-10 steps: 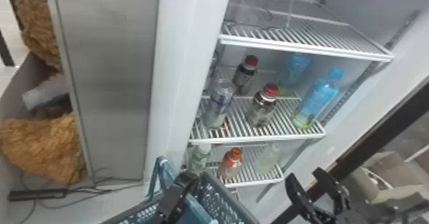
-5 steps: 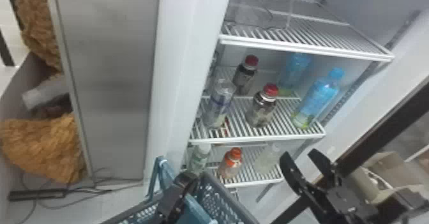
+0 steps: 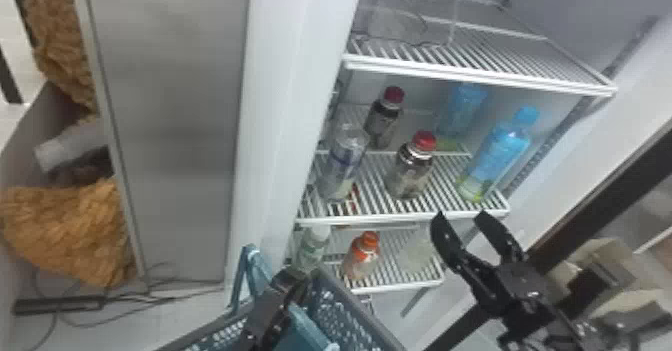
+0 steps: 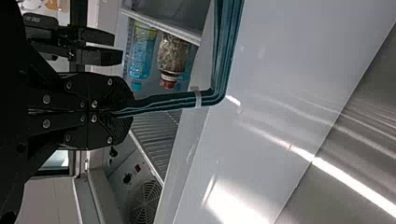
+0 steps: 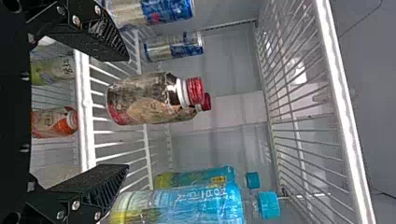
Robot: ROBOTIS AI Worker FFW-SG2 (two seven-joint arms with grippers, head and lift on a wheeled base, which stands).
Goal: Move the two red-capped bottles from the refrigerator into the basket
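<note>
Higher than in the earlier frames, the right black two-fingered claw [image 3: 461,215] is spread wide and empty. Straight ahead stands a squat, dark, red-capped bottle [image 5: 140,95]; its red-capped twin [image 3: 384,120] is just behind, farther from the claw. It looks filled, so probably fairly weighty, smooth and firm: take it round the broad body. The left black claw [image 4: 125,112] is closed on the teal basket handle [image 4: 170,100].
</note>
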